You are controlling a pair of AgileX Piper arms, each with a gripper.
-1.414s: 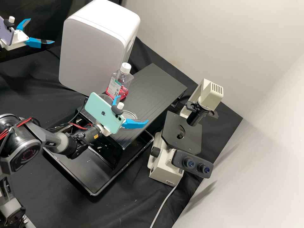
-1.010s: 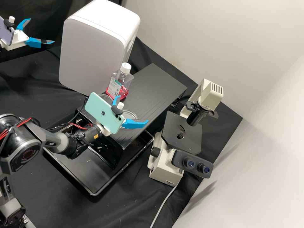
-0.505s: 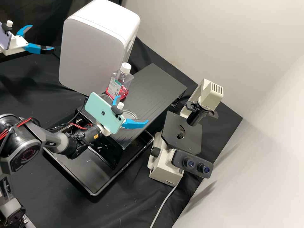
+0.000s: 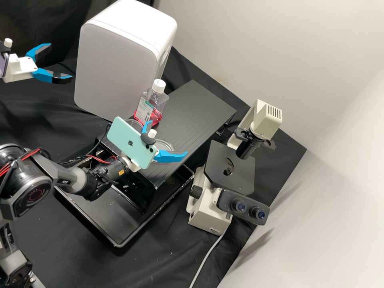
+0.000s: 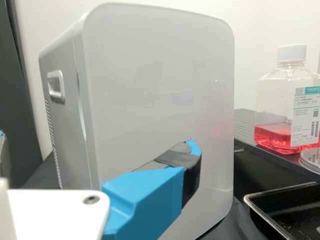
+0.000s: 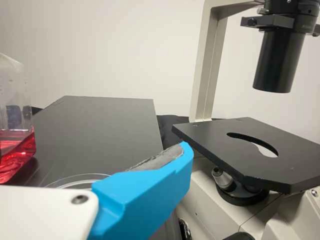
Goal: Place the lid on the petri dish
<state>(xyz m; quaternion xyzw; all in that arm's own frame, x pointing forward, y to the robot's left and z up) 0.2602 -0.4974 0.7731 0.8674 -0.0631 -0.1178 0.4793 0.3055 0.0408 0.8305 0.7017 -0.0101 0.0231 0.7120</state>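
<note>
Two clear round petri pieces lie on the black platform (image 4: 196, 108). One petri piece (image 4: 163, 144) sits right under my right gripper (image 4: 162, 141), which is open above it, one finger to each side. The other clear piece (image 4: 129, 120) is partly hidden behind that arm's wrist camera. I cannot tell which is lid and which is dish. In the right wrist view a clear rim (image 6: 75, 180) shows beside my blue finger (image 6: 145, 190). My left gripper (image 4: 56, 62) hangs open at the far left, beside the white box (image 4: 120, 56). Its blue finger (image 5: 150, 195) shows before the box.
A bottle of red liquid (image 4: 150, 105) stands on the platform next to the white box (image 5: 150, 100). A microscope (image 4: 232, 176) stands right of the platform, its stage (image 6: 250, 150) close to the right gripper. A black tray (image 4: 116, 224) lies under the platform.
My left gripper has dropped lower and shifted slightly right, towards the white box. The right arm and the petri pieces have not moved.
</note>
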